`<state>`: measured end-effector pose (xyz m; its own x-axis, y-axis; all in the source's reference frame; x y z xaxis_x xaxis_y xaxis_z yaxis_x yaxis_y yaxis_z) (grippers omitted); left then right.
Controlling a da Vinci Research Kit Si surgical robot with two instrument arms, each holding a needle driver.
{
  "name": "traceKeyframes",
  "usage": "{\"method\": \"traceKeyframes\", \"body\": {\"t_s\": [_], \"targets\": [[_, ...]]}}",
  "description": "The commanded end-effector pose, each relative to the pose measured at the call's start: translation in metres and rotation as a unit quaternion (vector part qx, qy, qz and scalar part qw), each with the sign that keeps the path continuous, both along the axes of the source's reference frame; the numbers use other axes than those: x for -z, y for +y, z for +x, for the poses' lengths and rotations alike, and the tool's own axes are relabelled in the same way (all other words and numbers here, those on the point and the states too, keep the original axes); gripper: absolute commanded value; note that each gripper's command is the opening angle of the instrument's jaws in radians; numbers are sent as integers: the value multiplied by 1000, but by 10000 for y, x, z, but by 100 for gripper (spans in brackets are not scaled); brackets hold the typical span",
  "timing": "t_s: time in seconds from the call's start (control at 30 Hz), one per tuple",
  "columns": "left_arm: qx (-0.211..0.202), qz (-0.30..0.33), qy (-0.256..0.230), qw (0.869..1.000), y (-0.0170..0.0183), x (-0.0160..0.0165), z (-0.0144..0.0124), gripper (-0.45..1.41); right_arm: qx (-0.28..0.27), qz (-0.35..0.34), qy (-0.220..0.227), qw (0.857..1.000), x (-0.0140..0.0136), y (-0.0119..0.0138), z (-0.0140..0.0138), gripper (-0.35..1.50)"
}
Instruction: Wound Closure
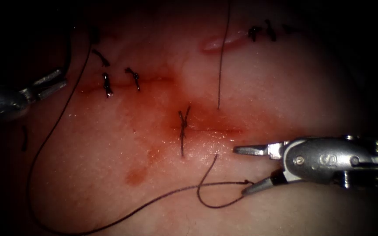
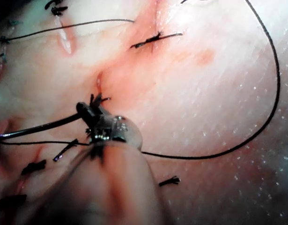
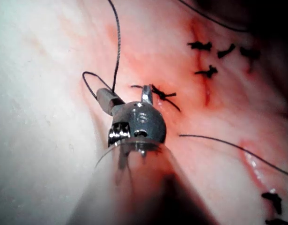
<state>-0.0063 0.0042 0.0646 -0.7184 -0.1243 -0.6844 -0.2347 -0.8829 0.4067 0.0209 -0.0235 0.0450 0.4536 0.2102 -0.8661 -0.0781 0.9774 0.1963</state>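
Note:
The cut [image 1: 215, 130] runs across the tissue [image 1: 311, 87], wet with red fluid. A knotted stitch [image 1: 183, 124] crosses it. Just right of that knot, the thread [image 1: 218, 65] enters the tissue above the cut and comes out below it, then loops past my right tool [image 1: 239, 170]. That tool's jaws stand wide open and hold nothing; the thread brushes the lower jaw tip. From there the thread sweeps in a long arc to the far left, towards my left tool [image 1: 63, 79]. In the left wrist view the left tool [image 2: 90, 110] looks shut on the dark needle [image 2: 40, 126], which is out of the tissue.
Two older stitches [image 1: 106, 84] [image 1: 133, 78] cross the cut's left part, and several more [image 1: 261, 32] sit at the upper right. A short cut thread end [image 1: 24, 137] lies at the far left. A red fluid spot [image 1: 135, 176] marks the tissue below the cut.

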Motion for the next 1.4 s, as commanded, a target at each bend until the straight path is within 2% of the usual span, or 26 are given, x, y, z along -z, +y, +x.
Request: {"method": "traceKeyframes", "body": {"t_s": [0.03,0.1,0.13,0.17,0.2,0.33,0.4,0.5,0.53,0.67,0.77,0.8,0.93,1.2,1.4], "targets": [[0,-1,-1,1000,3,-5,-6,-27,-2,-7,3,1000,-3,9,1,109],[0,-1,-1,1000,3,-5,-5,-27,-4,-10,2,1000,-4,10,0,114],[0,-1,-1,1000,4,-5,-5,-25,-3,-14,1,1000,-5,10,-1,126],[-1,0,-1,1000,4,-5,-4,-25,10,-9,17,1000,-3,6,-5,141],[-1,0,-1,1000,4,-4,-4,-25,27,-2,31,999,0,3,-10,141],[-3,2,-3,1000,7,-2,2,-25,70,9,23,997,13,-2,-36,123],[-4,3,-4,1000,8,-1,5,-25,78,12,23,997,16,0,-48,123],[-5,4,-3,1000,10,0,9,-25,84,16,26,996,13,10,-70,103],[-3,4,-2,1000,10,-1,6,-25,78,13,21,997,6,15,-70,103],[-1,1,-1,1000,7,-4,0,-25,55,-1,22,998,-17,18,-48,99],[-2,1,-1,1000,5,-6,-3,-25,43,-13,18,999,-40,11,-22,101],[-2,0,-1,1000,4,-6,-4,-23,38,-21,13,999,-55,5,-9,109],[-3,0,-2,1000,4,-6,-4,-23,48,-33,-11,998,-81,-10,13,109],[-2,0,-2,1000,4,-6,-5,-23,49,-37,-12,998,-87,-22,40,109],[-4,0,-1,1000,3,-6,-7,-23,50,-46,-12,998,-92,-27,49,98]]}}
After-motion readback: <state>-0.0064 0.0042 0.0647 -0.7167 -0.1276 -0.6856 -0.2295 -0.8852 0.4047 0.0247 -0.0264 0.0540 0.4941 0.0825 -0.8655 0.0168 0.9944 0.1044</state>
